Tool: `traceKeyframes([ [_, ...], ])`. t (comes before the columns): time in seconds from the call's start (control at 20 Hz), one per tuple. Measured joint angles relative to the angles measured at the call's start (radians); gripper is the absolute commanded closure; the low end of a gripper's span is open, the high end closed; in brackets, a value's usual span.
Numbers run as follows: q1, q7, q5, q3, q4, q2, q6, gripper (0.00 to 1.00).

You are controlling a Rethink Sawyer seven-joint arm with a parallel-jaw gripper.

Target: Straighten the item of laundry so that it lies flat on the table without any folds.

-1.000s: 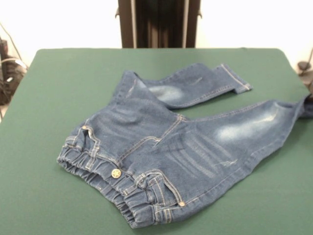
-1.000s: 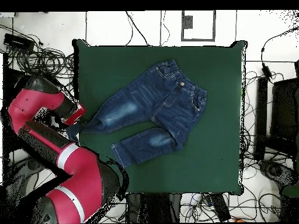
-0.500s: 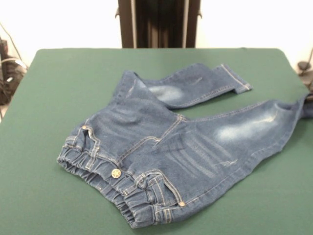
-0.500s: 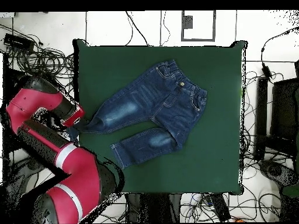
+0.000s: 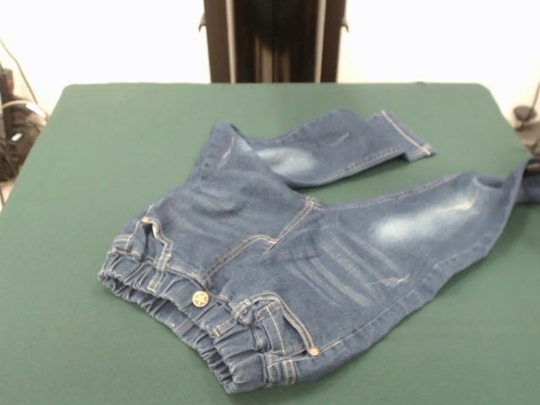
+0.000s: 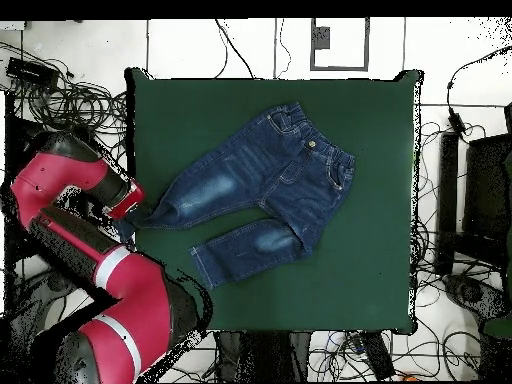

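Mostly occluded: gripper [image 6: 135, 212] at table [image 6: 370, 270] edge by jeans [image 6: 265, 185] cuff; can't tell its grip.

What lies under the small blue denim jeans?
Only the dark green felt table top shows around and between the legs of the blue denim jeans. Whatever lies directly beneath the fabric is covered. One cuff reaches the table's edge beside the red arm's gripper.

one pair of jeans [image 5: 312, 253], one table [image 5: 101, 152]
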Motion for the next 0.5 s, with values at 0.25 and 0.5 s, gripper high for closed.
traceKeyframes([
  [0.25,-0.012,0.000,0.070,-0.014,0.084,-0.067,0.028,0.00],
  [0.5,-0.044,0.000,0.191,-0.026,0.249,-0.229,0.118,0.00],
])
